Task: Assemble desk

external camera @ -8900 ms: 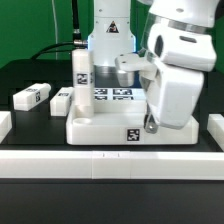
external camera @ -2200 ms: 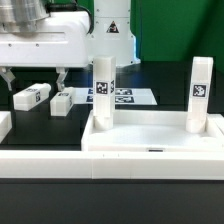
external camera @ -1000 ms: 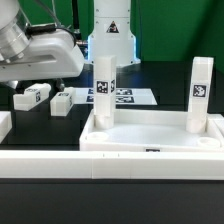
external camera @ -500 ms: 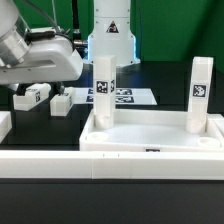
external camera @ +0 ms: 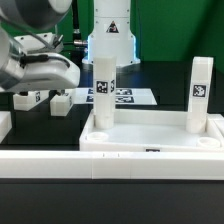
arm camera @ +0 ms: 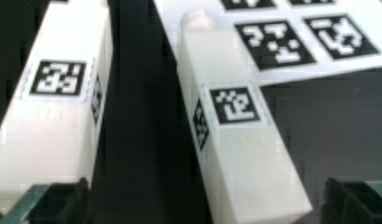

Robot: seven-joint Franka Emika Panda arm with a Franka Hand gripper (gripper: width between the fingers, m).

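Wrist view: the jaws are seen spread open, empty, over a short white tagged block leg (arm camera: 232,110) and a second leg (arm camera: 55,90) laid on the black worktop (external camera: 45,135). The white rimmed plastic desk top (external camera: 150,135) lies well apart, at the exterior view's right.

Exterior camera: low, near tabletop height, close before wide white rimmed plastic desk top (external camera: 150,140), facing across black table (external camera: 40,128) toward my white arm base (external camera: 110,35). My wrist camera: very near, looking obliquely down. Both views share two loose white tagged block legs (external camera: 62,101) (arm camera: 232,110) and flat white marker board (external camera: 125,96) (arm camera: 294,35).
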